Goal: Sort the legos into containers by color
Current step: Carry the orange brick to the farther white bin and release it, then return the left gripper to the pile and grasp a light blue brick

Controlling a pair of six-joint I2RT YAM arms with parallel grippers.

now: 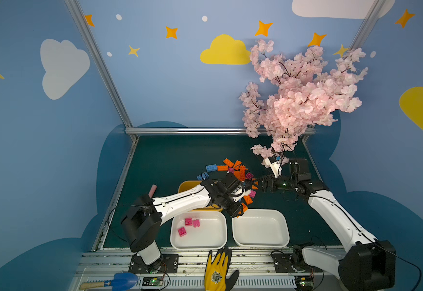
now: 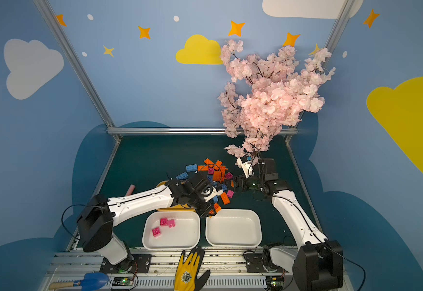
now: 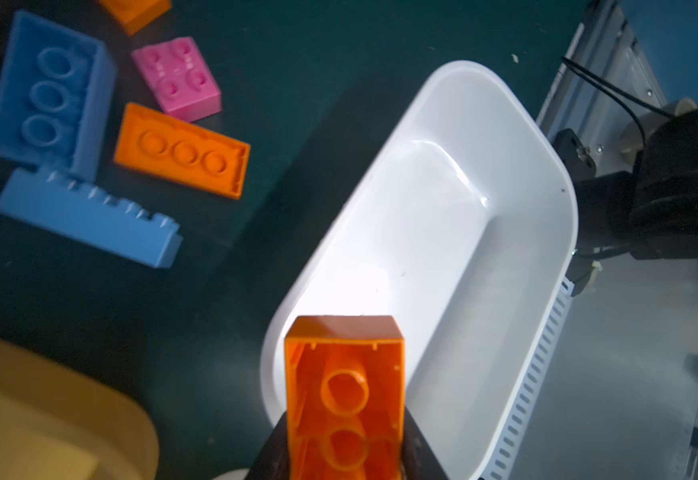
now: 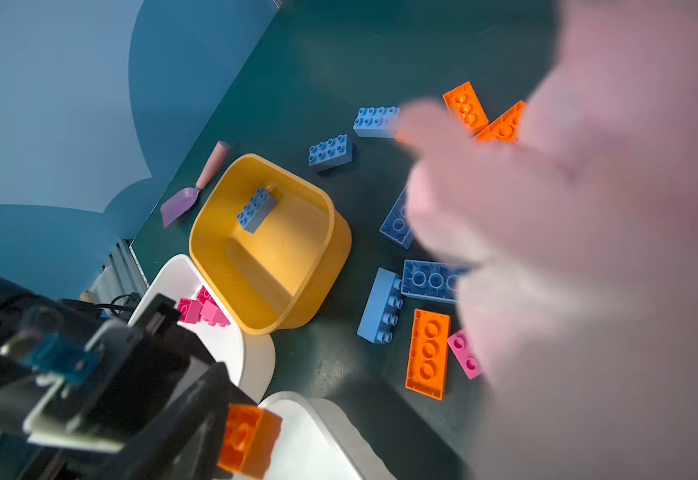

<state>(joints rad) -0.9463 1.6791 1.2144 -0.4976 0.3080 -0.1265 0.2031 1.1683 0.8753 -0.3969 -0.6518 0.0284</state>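
My left gripper (image 3: pixel 345 449) is shut on an orange lego (image 3: pixel 345 395) and holds it above the back left corner of the empty white container (image 1: pixel 261 244), as both top views show. The other white container (image 1: pixel 174 234) holds three pink legos (image 1: pixel 188 221). Behind my left arm, the yellow container (image 4: pixel 297 257) holds one blue lego (image 4: pixel 256 210). A loose pile of blue, orange and pink legos (image 1: pixel 233 168) lies behind the containers. My right gripper (image 1: pixel 255 185) stands open at the pile's right edge, with nothing seen in it.
A pink blossom tree (image 1: pixel 298 95) overhangs the right arm and blurs much of the right wrist view. A small trowel (image 4: pixel 189 195) lies left of the yellow container. A yellow glove (image 1: pixel 218 269) and a blue trowel (image 1: pixel 119 281) rest on the front rail.
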